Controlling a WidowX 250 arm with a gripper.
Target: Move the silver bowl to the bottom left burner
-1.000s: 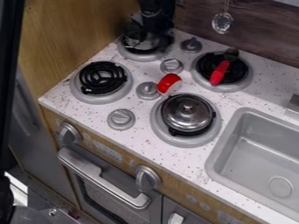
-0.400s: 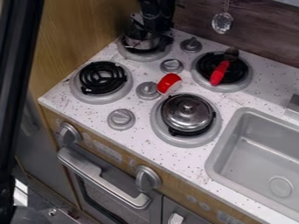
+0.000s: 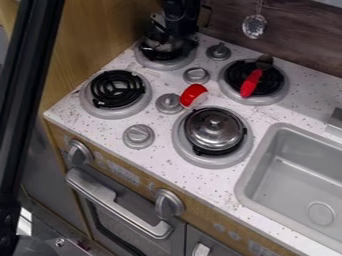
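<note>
Your black robot arm [image 3: 180, 14] enters from the top edge, its black gripper [image 3: 164, 44] hanging down beneath it.

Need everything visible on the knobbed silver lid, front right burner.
The lid is round, domed and shiny, metal by its look, with light and dark reflections and a small knob at its centre. It sits about level, knob up, over the burner, whose black coil shows past its lower edge. Can't tell if a pot is under it. The gripper is away from it, at the back left burner.
</note>
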